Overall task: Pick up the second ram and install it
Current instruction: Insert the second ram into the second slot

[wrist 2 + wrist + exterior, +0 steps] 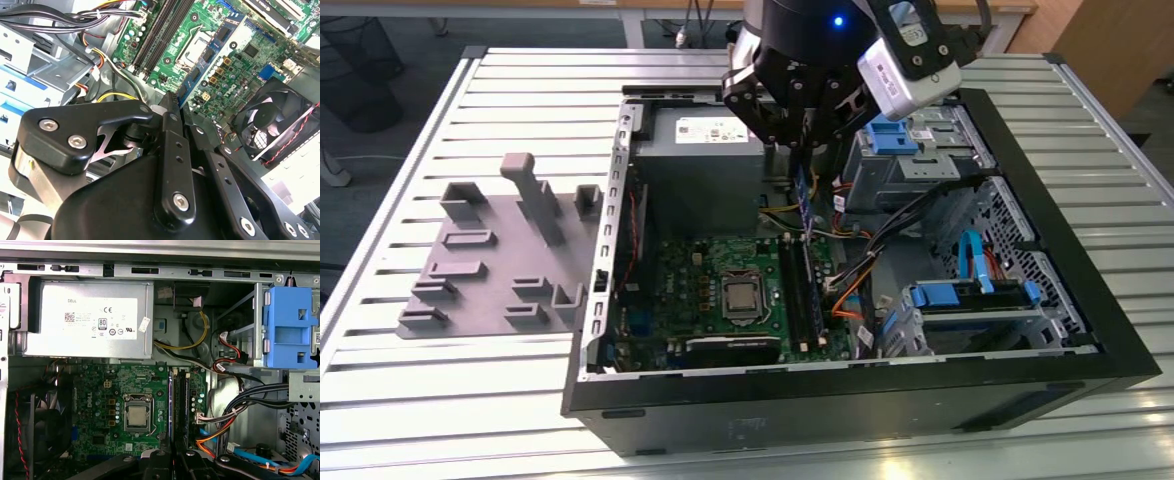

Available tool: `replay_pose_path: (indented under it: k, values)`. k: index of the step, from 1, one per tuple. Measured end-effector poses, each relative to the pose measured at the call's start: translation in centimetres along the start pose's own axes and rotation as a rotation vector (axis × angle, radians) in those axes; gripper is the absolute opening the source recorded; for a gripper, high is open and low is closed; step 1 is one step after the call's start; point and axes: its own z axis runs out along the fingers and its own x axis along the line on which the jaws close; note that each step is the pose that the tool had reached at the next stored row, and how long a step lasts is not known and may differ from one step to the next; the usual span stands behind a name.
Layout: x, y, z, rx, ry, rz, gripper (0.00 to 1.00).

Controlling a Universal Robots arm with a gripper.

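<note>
My gripper (797,150) hangs over the open computer case and is shut on the second ram (799,186), a thin blue-green strip pointing down toward the motherboard (707,275). In the second wrist view the ram (210,55) sticks out from between the fingers (170,115), its chips showing, above the motherboard (250,55). In the first wrist view the ram (171,405) is seen edge-on. It stands beside the long black memory slots (181,405), clear of the board, with the gripper (171,457) behind it.
A grey power supply (90,320) lies at the case's far end. A blue drive bracket (290,330) and bundled cables (240,410) crowd one side of the slots. The processor socket (136,417) and a fan (275,120) lie on the other. A grey fixture (494,250) stands outside the case.
</note>
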Motion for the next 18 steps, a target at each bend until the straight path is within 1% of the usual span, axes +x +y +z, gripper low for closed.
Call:
replay_pose_path:
  k: [11,14,18]
  values:
    - [-0.01,0.00,0.00,0.0000,0.0000,-0.001,0.14]
    - [-0.28,-0.01,0.01,-0.0001,0.0012,-0.001,0.14]
    - [-0.29,0.00,0.00,0.0000,0.0014,0.000,0.14]
